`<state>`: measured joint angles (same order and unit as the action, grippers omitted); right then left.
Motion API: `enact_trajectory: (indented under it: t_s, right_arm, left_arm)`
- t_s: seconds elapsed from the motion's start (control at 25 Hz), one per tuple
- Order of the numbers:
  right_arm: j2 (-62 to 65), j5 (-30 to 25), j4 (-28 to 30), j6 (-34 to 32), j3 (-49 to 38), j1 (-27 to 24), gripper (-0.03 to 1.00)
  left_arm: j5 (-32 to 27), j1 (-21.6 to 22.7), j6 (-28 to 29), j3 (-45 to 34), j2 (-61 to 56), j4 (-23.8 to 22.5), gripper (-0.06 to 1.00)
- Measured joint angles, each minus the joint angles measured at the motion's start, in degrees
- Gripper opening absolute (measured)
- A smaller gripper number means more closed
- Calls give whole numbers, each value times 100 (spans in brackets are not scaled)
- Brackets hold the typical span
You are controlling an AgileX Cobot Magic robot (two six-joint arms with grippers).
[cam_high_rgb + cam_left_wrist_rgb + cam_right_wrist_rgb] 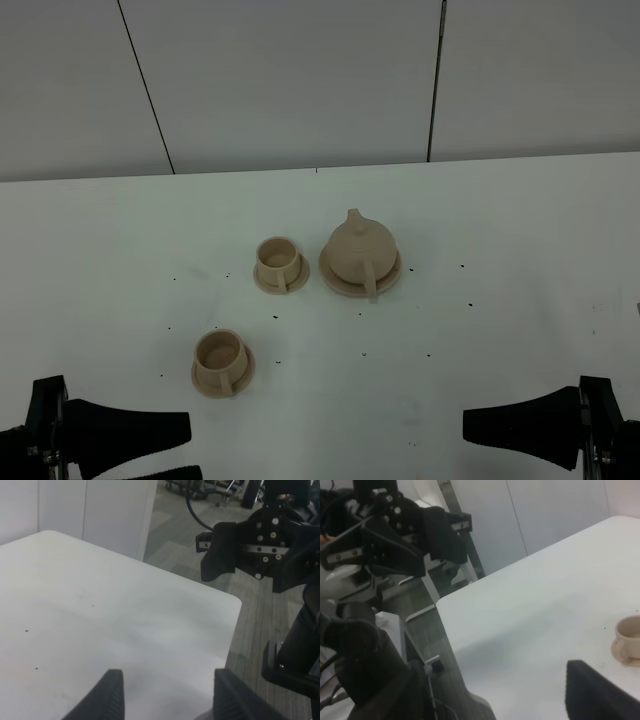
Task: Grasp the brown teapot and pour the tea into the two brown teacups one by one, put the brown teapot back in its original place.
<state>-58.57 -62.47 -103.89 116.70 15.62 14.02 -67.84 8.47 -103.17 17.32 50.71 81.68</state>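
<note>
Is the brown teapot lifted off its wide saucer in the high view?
No, the brown teapot rests upright on the wide saucer, with its handle toward the camera.

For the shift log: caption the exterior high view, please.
Brown teapot sits on its wide saucer, far teacup beside it, near teacup front left, all untouched.

One teapot (358, 248), two teacups (277, 260) (218, 355), three saucers (330, 273) (263, 284) (246, 376) and two black pincers (167, 682) (515, 432) are in view.
</note>
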Motion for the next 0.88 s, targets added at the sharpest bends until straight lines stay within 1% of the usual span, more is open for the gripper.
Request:
enact_trajectory:
  t_s: [0.88]
  right_arm:
    - [0,0,0,0,0,0,59]
  left_arm:
    - [0,0,0,0,0,0,48]
